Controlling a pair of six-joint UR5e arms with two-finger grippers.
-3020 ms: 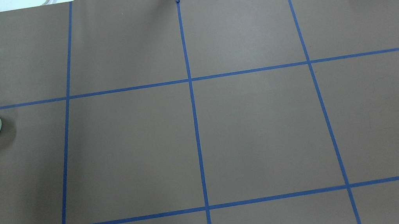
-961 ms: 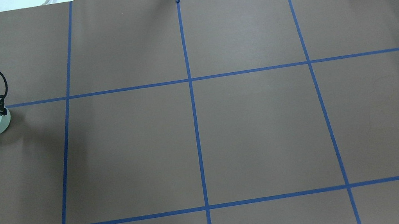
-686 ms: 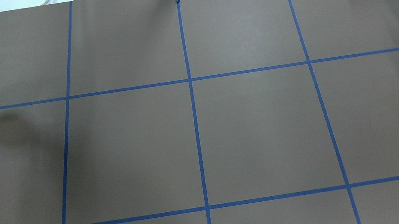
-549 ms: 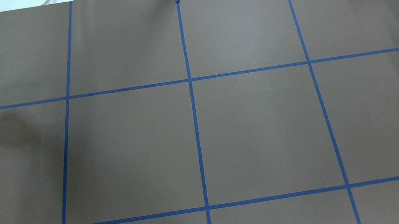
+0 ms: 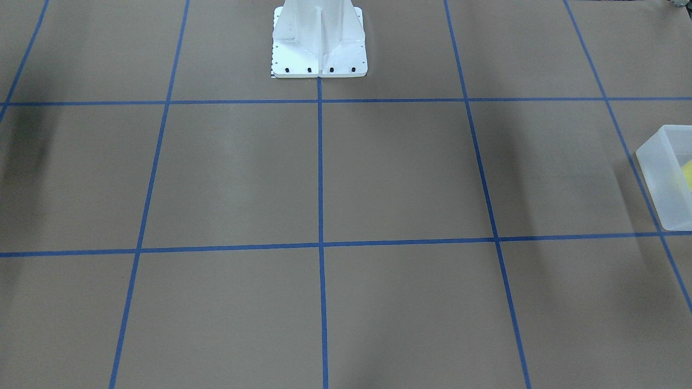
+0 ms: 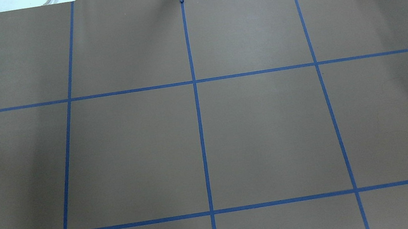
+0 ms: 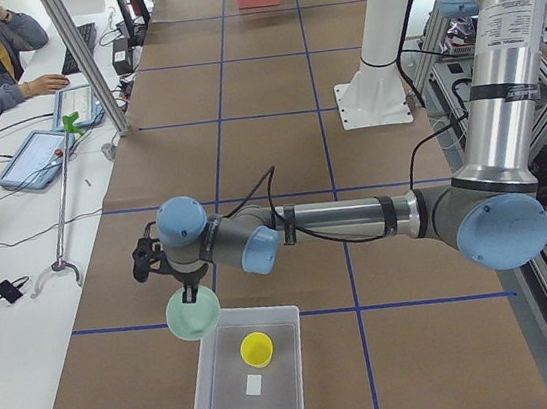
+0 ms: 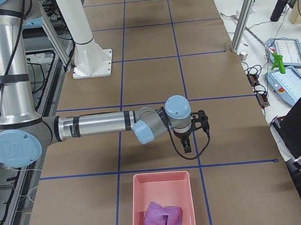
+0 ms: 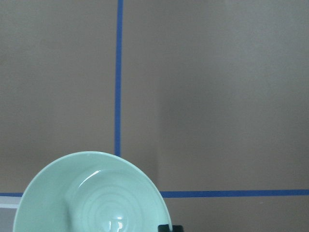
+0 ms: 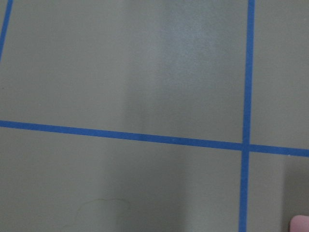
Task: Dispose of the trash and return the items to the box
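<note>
- the bowl (image 9: 91,193) is pale mint green, with faint concentric rings inside;
- the cup (image 7: 256,349) is bright yellow;
- the box (image 5: 660,178) is frosted, translucent white;
- the table (image 6: 271,128) is brown, crossed by a grid of blue tape lines;
- my left gripper (image 7: 191,294) is black; my left arm (image 7: 356,219) is silver with light blue joint caps;
- the tray (image 8: 135,205) is pink; the crumpled piece (image 8: 162,218) in it is purple;
- my base (image 5: 319,43) is white

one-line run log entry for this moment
phase: returning items | left gripper: holding bowl by far corner of box | cup: in box | right gripper: near pink tray, state unclear
</note>
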